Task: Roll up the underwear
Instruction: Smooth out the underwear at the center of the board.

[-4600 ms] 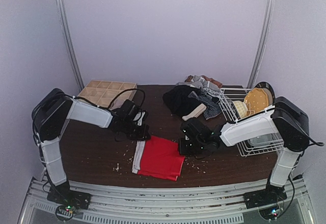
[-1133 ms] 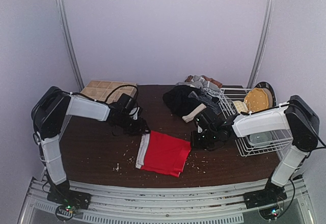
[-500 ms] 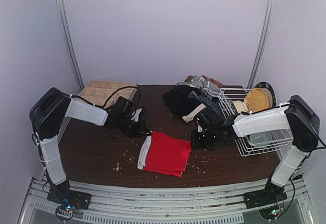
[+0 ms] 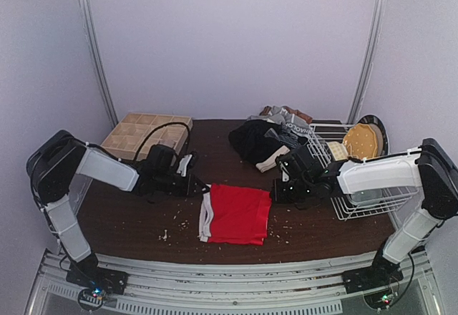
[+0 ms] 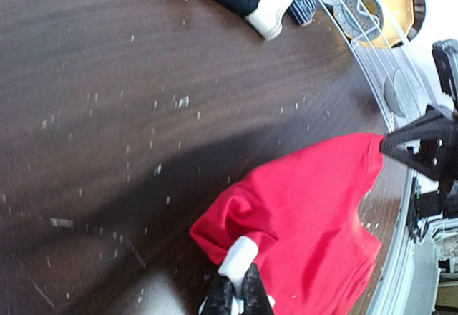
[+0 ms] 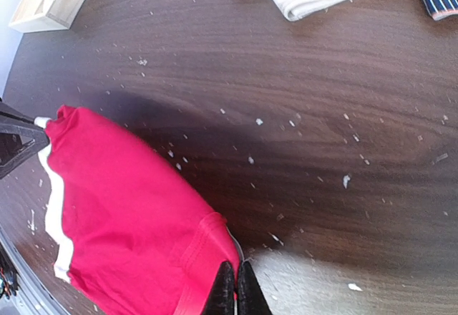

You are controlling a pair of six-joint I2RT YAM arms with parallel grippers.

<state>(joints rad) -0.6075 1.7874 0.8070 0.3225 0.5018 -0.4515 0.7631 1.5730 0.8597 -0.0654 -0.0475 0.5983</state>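
Top external view gives you the red underwear (image 4: 236, 215) spread on the worktop (image 4: 136, 218). Your left gripper (image 4: 203, 188) has its jaws pinched shut on that garment's far left waistband corner, your right gripper (image 4: 275, 191) likewise on its far right corner. Beyond it lies the heap of other underwear (image 4: 266, 142).

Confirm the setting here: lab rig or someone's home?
Probably a lab test cell, not a home: left arm and right arm bolted to a metal rail at the table edge, bare pale walls, and staged props, namely red underwear, a wire rack and a wooden grid tray.
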